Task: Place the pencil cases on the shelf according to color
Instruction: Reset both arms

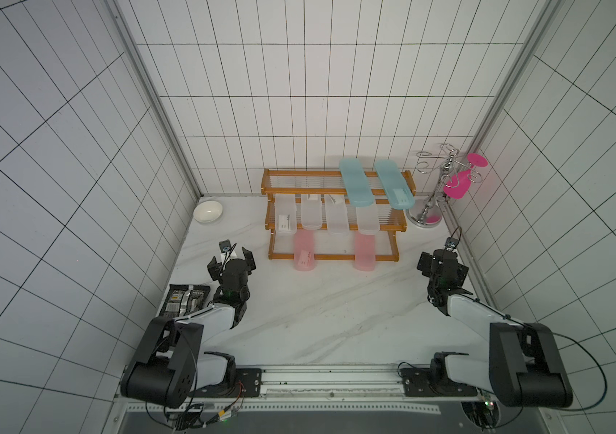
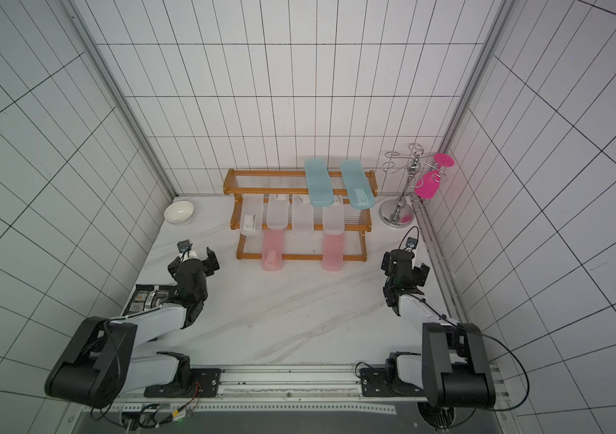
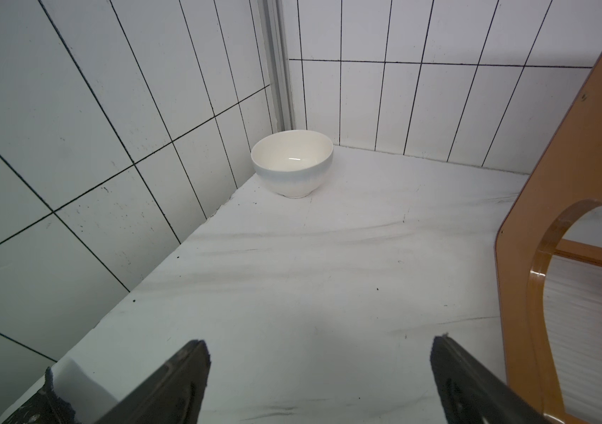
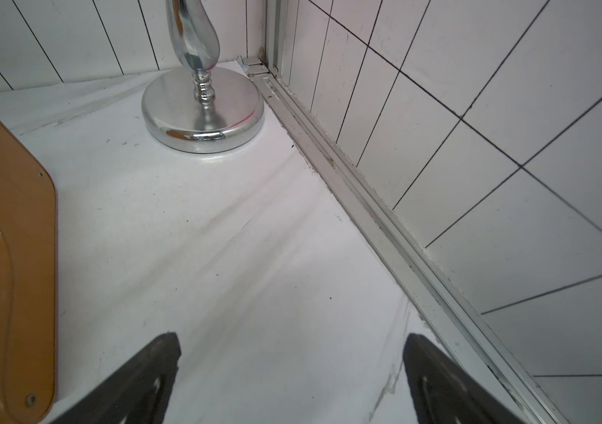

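The orange-brown shelf (image 1: 332, 257) stands at the back of the table. Two teal pencil cases (image 1: 355, 182) (image 1: 392, 184) lie on its top tier, several frosted clear ones (image 1: 311, 214) on the middle tier, and two pink ones (image 1: 304, 251) (image 1: 364, 251) on the bottom tier, jutting over the front rail. My left gripper (image 1: 232, 258) hovers left of the shelf, open and empty (image 3: 319, 343), with the shelf's side panel (image 3: 567, 183) beside it. My right gripper (image 1: 443, 260) sits right of the shelf, open and empty (image 4: 292, 337).
A white bowl (image 1: 207, 211) sits in the back left corner. A chrome wire stand (image 1: 424, 216) holding a pink glass (image 1: 458, 184) occupies the back right corner. A black foil packet (image 1: 186, 300) lies under my left arm. An aluminium rail (image 4: 365, 205) runs along the right wall.
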`<state>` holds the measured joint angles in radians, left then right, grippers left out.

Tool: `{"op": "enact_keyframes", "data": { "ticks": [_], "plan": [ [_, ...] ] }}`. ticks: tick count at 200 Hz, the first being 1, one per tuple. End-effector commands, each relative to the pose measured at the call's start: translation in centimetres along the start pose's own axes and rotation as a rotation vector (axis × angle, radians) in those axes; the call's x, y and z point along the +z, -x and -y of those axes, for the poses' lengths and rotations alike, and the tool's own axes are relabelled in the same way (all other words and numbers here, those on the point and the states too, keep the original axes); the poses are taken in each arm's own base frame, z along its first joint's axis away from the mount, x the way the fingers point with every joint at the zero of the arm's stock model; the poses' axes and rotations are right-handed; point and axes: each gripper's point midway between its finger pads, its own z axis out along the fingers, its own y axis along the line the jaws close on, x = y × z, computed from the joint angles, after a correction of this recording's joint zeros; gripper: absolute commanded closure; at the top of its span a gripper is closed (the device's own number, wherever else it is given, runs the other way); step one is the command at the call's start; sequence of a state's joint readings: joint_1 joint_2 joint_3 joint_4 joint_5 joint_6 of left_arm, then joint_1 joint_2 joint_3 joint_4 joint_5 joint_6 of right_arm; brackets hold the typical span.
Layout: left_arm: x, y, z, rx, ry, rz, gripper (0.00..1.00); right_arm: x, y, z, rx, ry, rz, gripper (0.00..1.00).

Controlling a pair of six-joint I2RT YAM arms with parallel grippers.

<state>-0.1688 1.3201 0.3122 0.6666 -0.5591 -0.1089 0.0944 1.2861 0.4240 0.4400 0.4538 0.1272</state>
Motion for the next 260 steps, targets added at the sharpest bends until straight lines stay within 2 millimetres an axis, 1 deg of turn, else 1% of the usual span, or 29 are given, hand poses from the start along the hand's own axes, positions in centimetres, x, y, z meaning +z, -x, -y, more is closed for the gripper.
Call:
{"op": "enact_keyframes", "data": {
  "ticks": [1, 16, 28, 43, 47, 53, 56, 65, 74, 82, 85, 91, 102, 260],
  "plan": [
    [0.5, 2.8, 1.6, -0.015, -0.095, 0.115, 0.02, 0.2, 2.0, -0.5, 0.028, 0.035, 0.127, 0.01],
    [1.1, 2.1, 2.4, 0.018, -0.135, 0.112, 0.02, 0.5, 2.4, -0.9, 0.028, 0.051, 0.155, 0.01],
    [1.5, 1.5, 2.3, 0.019, -0.125, 0.12, 0.02, 1.1, 2.2, -1.2, 0.026, 0.067, 0.164, 0.01],
    [1.9, 1.4, 2.2, 0.006, -0.123, 0.146, 0.01, 2.0, 1.4, -1.9, 0.017, 0.085, 0.166, 0.01],
    [2.1, 1.3, 2.1, -0.001, -0.129, 0.144, 0.02, 2.2, 1.6, -2.0, 0.014, 0.092, 0.178, 0.01],
    [2.5, 0.7, 1.9, -0.011, -0.135, 0.116, 0.02, 2.5, 0.9, -2.6, -0.005, 0.115, 0.148, 0.01],
    [2.8, 0.5, 1.9, -0.017, -0.138, 0.103, 0.03, 2.7, 0.6, -2.8, -0.011, 0.124, 0.134, 0.01],
    [3.6, 0.4, 1.9, -0.016, -0.134, 0.076, 0.01, 3.1, 0.8, -2.8, 0.0, 0.132, 0.152, 0.01],
    [4.3, 0.2, 2.2, -0.013, -0.143, 0.044, 0.01, 3.2, 0.6, -2.6, 0.007, 0.133, 0.13, 0.01],
    [4.8, 0.1, 2.0, -0.026, -0.151, 0.013, 0.01, 3.4, 0.5, -2.6, 0.01, 0.144, 0.107, 0.01],
    [5.0, 0.2, 1.9, -0.035, -0.148, 0.007, 0.02, 3.4, 0.5, -2.6, 0.014, 0.148, 0.11, 0.01],
    [5.3, -0.1, 1.8, -0.039, -0.152, -0.025, 0.02, 3.5, 0.6, -2.6, 0.019, 0.151, 0.118, 0.01],
    [5.4, -0.3, 1.7, -0.049, -0.172, -0.046, 0.02, 3.5, 0.5, -2.6, 0.016, 0.151, 0.11, 0.01],
    [5.5, -0.1, 1.8, -0.048, -0.174, -0.04, 0.02, 3.5, 0.6, -2.6, 0.017, 0.152, 0.116, 0.01]
  ]
}}
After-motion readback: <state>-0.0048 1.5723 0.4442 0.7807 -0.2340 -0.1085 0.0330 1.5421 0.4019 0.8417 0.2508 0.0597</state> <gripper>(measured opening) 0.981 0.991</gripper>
